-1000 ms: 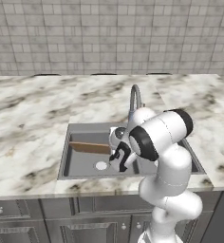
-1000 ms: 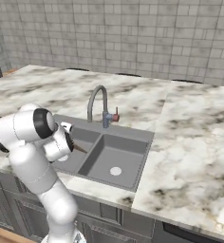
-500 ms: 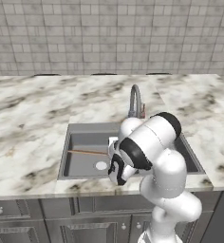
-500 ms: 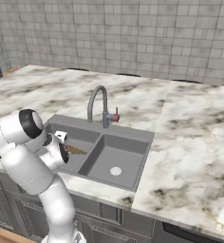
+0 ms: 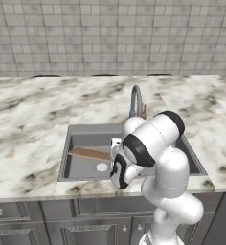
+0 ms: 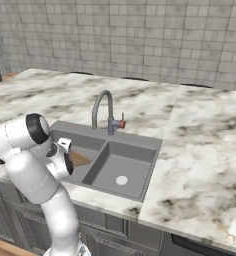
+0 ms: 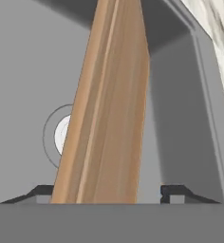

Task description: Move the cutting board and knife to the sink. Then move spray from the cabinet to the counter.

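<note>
The gripper [image 7: 104,192] hangs low inside the left basin of the sink [image 5: 84,130], its jaws spread wide on either side of the cutting board [image 7: 109,109], with a gap visible at the right fingertip; no firm hold shows. The board [image 5: 88,153] lies tilted in the sink's left basin, over the round drain [image 5: 102,167]. Beyond stands the curved faucet [image 5: 135,98] on the counter [image 5: 28,115].
</note>
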Tool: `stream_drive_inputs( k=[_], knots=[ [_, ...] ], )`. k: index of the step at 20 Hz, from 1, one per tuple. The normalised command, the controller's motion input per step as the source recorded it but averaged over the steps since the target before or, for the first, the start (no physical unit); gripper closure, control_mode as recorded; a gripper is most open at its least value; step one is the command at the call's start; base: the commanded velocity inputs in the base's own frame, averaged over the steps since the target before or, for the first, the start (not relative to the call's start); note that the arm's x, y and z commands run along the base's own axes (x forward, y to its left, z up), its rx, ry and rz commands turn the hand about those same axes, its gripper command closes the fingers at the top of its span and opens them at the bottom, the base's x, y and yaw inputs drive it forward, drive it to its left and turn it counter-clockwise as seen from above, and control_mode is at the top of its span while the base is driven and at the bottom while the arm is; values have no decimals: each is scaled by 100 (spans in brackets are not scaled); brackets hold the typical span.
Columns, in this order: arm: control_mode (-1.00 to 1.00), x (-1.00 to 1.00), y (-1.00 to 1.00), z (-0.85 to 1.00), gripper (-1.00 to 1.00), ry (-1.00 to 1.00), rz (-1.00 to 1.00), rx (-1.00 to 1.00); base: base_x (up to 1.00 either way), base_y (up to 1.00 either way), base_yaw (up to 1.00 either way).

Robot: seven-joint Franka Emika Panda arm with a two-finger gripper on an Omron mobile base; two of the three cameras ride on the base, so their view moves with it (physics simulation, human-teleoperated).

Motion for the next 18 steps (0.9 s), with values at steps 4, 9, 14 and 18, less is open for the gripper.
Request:
stream_drive_inputs(
  k=[4, 9, 14, 18],
  knots=[
    [-100, -42, 4, 37, -100, 10, 0, 17, 0, 0, 0],
    [-100, -48, 25, 66, -100, 12, -1, 7, 0, 0, 0],
    [-100, -61, 19, 92, -100, 12, -6, 0, 0, 0, 0],
    [-100, -42, 10, 100, -100, 28, -9, 0, 0, 0, 0]
  ],
)
